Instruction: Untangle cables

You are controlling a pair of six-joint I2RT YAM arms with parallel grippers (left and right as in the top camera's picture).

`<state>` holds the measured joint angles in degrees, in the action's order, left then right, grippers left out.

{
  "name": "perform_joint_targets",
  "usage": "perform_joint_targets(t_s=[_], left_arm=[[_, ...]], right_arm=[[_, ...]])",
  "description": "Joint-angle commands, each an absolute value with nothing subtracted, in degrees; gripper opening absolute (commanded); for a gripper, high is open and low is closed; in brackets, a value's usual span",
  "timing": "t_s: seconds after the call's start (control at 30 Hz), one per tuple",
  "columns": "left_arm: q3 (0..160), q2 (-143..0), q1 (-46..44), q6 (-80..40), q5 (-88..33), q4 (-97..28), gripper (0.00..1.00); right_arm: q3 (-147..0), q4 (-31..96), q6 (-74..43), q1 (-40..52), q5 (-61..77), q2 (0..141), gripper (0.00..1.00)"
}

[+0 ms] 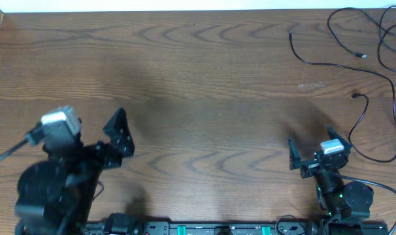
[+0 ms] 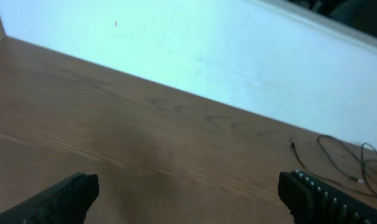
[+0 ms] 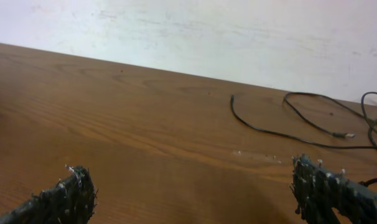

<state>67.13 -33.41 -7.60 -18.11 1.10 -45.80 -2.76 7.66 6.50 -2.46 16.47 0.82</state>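
Overhead view cuts the cables (image 1: 363, 57) off at the right edge.

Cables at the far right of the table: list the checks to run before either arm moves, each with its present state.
1. Left jaws wide open, nothing between them: ok.
2. Right jaws wide open, nothing between them: ok.
3. Cables located, in loose loops at the far right corner of the table: ok.
4. Whole of the cables in view: not ok, loops run off the overhead view's right edge.
5. Bare wood between the right jaws and the cables: not ok, one cable runs right beside the right finger.
6. Where the cables cross or knot: ok, loops seen crossing at the far right corner.
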Motion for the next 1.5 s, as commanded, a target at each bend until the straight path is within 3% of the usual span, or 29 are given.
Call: perform_joint_targets(t_s=[0.0, 0.7, 1.03, 1.47], left_arm=[[68.4, -29.9, -7.4, -17.4, 2.2, -47.2, 0.98], [68.4, -26.3, -7.4, -17.1, 2.7, -60.4, 0.98], [68.4, -26.3, -12.5, -17.1, 4.8, -63.4, 0.98], [63.3, -18.1, -3.5, -17.2, 5.2, -64.3, 0.98]], right_arm=[[-2.3, 7.6, 6.9, -2.8, 16.0, 0.4, 0.99], [-2.3, 7.6, 6.9, -2.8, 16.0, 0.4, 0.99], [-2.3, 7.6, 6.9, -2.8, 16.0, 0.4, 0.99], [-2.3, 7.6, 6.9, -2.8, 16.0, 0.4, 0.99]])
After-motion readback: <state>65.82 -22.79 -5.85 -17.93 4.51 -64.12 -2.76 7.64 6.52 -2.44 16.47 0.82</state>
